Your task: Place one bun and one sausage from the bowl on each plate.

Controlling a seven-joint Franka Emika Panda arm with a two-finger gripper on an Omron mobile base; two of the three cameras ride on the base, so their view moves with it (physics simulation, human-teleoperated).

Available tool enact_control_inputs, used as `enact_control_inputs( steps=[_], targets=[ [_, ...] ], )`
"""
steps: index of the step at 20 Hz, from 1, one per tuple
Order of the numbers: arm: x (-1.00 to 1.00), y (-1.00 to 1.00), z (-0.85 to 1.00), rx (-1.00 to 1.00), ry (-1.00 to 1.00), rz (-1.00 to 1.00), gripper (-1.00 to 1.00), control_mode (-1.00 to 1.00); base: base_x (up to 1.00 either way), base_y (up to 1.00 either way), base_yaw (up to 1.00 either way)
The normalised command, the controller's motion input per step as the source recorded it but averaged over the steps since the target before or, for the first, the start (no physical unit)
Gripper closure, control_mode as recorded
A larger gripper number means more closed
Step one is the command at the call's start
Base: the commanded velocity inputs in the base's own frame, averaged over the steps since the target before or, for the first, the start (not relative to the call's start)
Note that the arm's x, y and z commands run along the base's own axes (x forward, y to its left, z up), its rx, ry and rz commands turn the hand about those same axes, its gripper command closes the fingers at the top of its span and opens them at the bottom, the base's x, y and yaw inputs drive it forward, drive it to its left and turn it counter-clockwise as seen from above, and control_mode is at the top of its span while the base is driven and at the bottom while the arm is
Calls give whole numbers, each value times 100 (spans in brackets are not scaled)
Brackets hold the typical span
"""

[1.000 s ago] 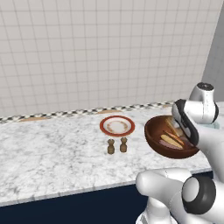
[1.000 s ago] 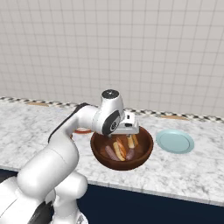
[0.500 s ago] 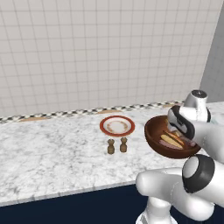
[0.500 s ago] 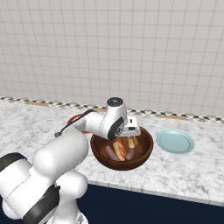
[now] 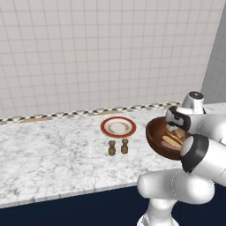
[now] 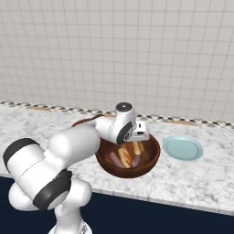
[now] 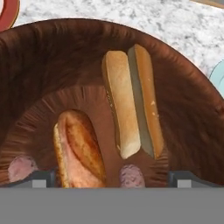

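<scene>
A white tiled wall [image 5: 88, 53] rises behind a grey-veined marble counter [image 5: 48, 163]. A checkered trim strip [image 6: 55, 109] runs between them. The cabinet front [image 5: 88, 207] below is dark navy.

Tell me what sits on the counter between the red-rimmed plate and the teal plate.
The bowl, holding buns and sausages, with the hand over it, lies between the red-rimmed plate and the teal plate, as the right base view shows.

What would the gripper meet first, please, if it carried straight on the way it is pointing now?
Most likely the food in the bowl: the gripper points down into it, roughly between the toasted bun and the split bun, near a sausage. Depth is unclear.
</scene>
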Motion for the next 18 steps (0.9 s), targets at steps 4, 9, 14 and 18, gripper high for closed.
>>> enact_control_inputs(
  steps=[4,9,14,18],
  targets=[
    [24,-15,-15,0,0,0,-100,-100,0,0,0],
    [21,-2,-21,0,0,0,-100,-100,0,0,0],
    [17,0,-23,0,0,0,-100,-100,0,0,0],
    [17,-6,-10,0,0,0,-100,-100,0,0,0]
  ],
)
